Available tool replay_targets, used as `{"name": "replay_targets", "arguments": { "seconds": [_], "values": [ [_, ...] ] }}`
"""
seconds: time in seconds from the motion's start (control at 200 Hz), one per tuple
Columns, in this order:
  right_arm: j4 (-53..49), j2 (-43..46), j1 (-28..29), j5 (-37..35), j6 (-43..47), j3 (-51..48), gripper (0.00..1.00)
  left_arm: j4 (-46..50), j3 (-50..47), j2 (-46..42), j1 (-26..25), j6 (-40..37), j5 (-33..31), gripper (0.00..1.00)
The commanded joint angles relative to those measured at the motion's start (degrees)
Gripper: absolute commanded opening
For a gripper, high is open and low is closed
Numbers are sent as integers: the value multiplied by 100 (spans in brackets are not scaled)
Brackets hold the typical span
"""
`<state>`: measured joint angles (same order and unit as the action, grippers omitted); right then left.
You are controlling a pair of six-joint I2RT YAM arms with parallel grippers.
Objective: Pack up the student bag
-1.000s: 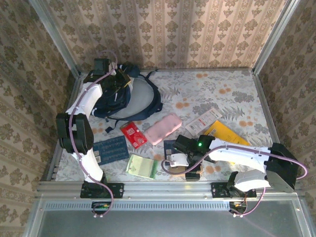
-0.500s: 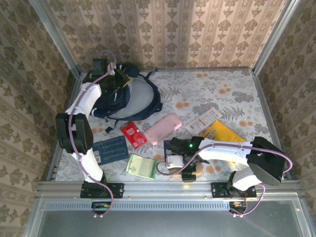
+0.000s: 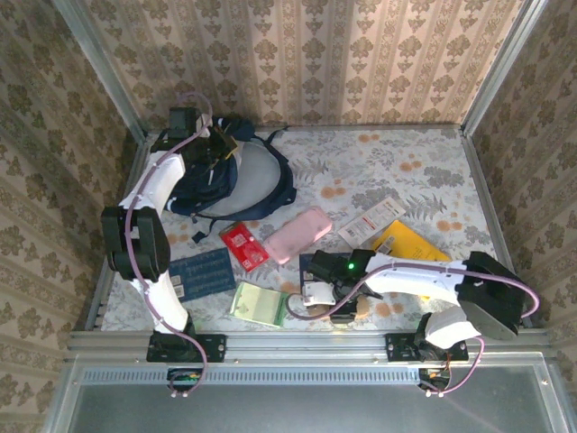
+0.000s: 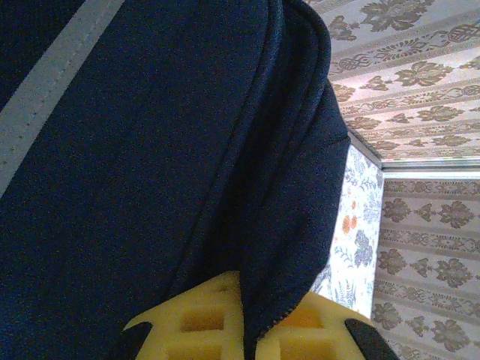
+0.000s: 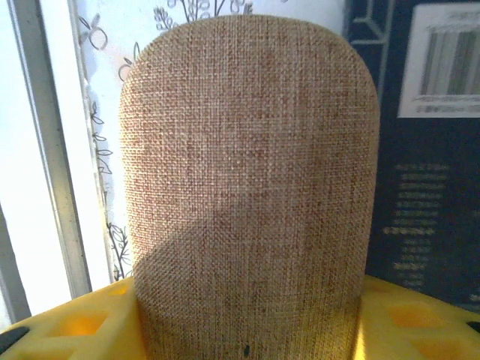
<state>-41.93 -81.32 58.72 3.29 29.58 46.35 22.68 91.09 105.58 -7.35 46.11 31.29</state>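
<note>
Left hand (image 3: 215, 147) is clamped narrow on a fold of the student bag (image 3: 236, 176); in the left wrist view, navy cloth is pinched between its yellow fingers (image 4: 191, 322). Right hand (image 3: 341, 309) sits low at six o'clock on the tabletop (image 3: 406, 171). Its yellow fingers (image 5: 75, 322) lie against both flanks of a tan woven case (image 5: 247, 187), which lies flat between them.

At eleven o'clock, the student bag lies against the far left corner with a pale grey panel facing up and navy cloth around it. What is inside it cannot be made out.

The other things all lie loose on the tabletop, outside the bag:
- Two navy printed booklets, one (image 3: 203, 271) at eight o'clock and the other (image 3: 309, 264) near six, partly under the right arm.
- One red packet (image 3: 243, 245), touching one pink case (image 3: 297, 234) near the middle.
- One green notebook (image 3: 259, 304) at seven o'clock by the near edge.
- One white-and-red carded pack (image 3: 371, 219), just beside one yellow booklet (image 3: 410, 242) at four o'clock.
</note>
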Motion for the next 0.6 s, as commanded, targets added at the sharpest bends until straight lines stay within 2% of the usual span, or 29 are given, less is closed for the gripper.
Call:
{"name": "replay_targets", "arguments": {
  "seconds": [0.0, 0.13, 0.23, 0.265, 0.36, 0.425, 0.505, 0.595],
  "values": [
    [-5, 729, -137, 73, -124, 161, 48, -3, 76, -213, 0, -181, -50, 0],
    [623, 1459, -488, 275, -423, 234, 48, 32, 175, -204, -81, -422, 85, 0],
    [1588, 1801, -936, 610, -1005, 259, 38, 93, 293, -214, -126, -665, 201, 0],
    [1978, 1848, -1106, 739, -1328, 269, 34, 44, 304, -229, -125, -671, 310, 0],
    [3109, 1849, -1599, 1161, -2537, 245, 31, -275, 356, -265, -130, -540, 877, 0],
    [3724, 1673, -1904, 1337, -3419, 345, 27, -143, 549, -283, -201, -621, 958, 0],
    [3799, 1212, -2221, 1499, -4421, 865, 28, 177, 893, -300, -312, -706, 949, 0],
    [3065, 541, -2402, 1344, -4938, 1812, 27, 359, 1240, -310, -371, -584, 1118, 0]
  ]
}}
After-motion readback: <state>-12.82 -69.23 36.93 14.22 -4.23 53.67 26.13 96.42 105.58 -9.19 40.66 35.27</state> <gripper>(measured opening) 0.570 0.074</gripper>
